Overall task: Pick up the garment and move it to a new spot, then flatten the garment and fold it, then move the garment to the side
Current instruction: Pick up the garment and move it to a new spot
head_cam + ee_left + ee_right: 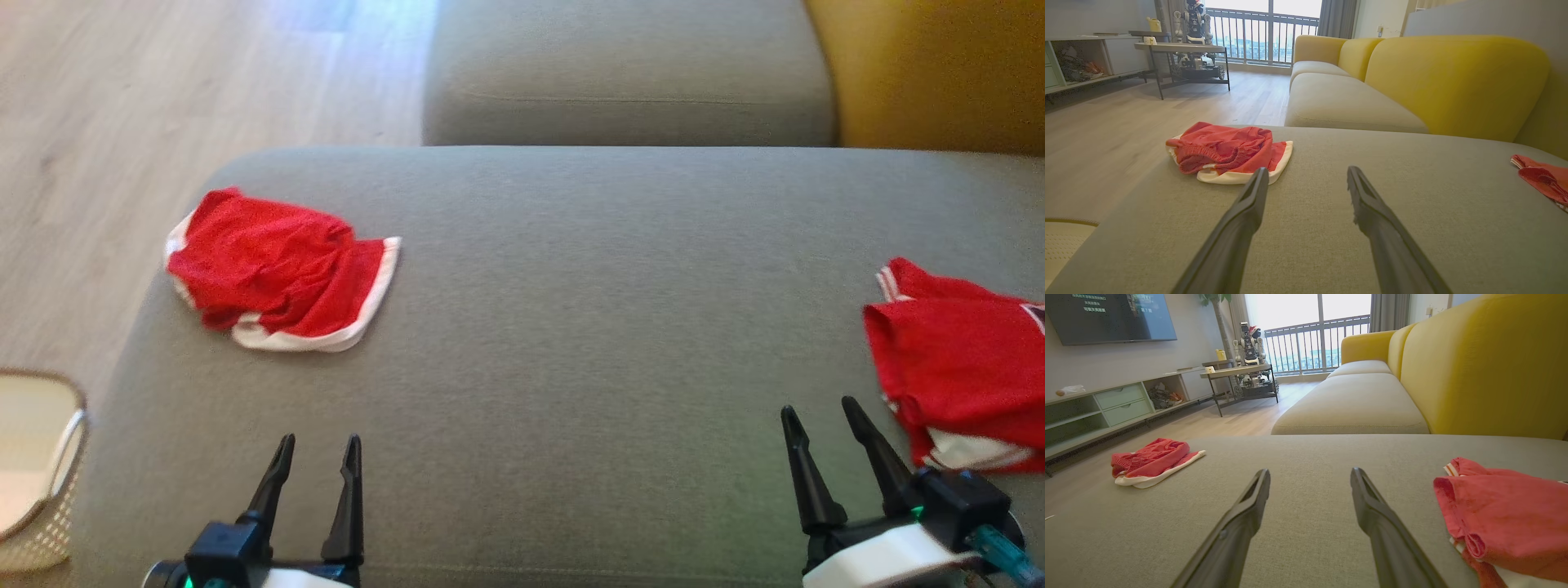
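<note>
Overhead, the head view lays out a broad grey-green woven-fabric sofa cushion (571, 327). A crumpled red garment with a white hem band (277, 269) lies near its far left corner. A second red garment with white trim (963, 367) lies at its right edge, cut off by the frame. That view also catches a pale woven basket with a metal rim (41, 474) standing on the light wooden plank floor (98, 122) beside the cushion's left end.

The wrist views sit low over the cushion and add the room beyond: a yellow upholstered backrest (1453, 81), a balcony railing (1257, 32) and a dark-legged desk (1180, 49). The right wrist view also takes in a dark wall screen (1110, 314) and a low pale-green shelf unit with drawers (1106, 404).

From the left wrist, the left garment shows a gathered elastic waistband bunched in soft folds, its white hem flat on the cushion. From the right wrist, the second garment is doubled over with a rounded fold at its near edge.

The left fingers (349, 490) and right fingers (807, 469) reach in low from the cushion's near edge and point across it. Both pairs are long, dark and tapered, spread wide and holding nothing. The left pair is well apart from the crumpled garment; the right pair is near the second garment without touching it
</note>
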Tool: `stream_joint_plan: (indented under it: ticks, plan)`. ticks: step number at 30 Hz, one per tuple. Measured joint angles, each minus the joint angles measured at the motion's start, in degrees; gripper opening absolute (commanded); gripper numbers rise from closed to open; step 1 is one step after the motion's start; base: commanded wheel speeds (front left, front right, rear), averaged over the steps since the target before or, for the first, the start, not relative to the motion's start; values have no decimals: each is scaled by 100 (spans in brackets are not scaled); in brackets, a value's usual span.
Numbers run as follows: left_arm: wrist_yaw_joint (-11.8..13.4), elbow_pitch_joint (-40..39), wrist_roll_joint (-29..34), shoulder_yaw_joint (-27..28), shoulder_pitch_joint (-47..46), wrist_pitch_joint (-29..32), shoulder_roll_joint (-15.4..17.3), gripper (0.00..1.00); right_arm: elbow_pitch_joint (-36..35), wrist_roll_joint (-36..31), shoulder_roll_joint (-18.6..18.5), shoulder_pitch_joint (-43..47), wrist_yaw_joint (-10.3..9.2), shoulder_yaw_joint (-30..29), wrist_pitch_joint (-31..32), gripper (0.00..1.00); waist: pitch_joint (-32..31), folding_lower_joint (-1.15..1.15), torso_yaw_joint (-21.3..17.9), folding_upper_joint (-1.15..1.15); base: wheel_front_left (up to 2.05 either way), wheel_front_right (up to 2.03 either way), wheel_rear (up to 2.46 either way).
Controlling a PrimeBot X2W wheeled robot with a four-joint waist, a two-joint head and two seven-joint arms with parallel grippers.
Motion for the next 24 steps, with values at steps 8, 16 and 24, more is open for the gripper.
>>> stream_joint_plan:
  ticks: [8,16,24]
  plan:
    - [3,-30,-2,8,-2,0,2,100,-22,-27,0,91,0,116,0,100,57,0,773,0,0,0,0]
    - [21,-94,-4,9,2,0,5,100,-3,-27,1,79,0,204,-1,100,134,0,1738,0,0,0,0]
    - [-13,-197,-190,49,-38,0,4,100,129,-141,3,-28,0,331,0,100,381,1,2126,0,0,0,0]
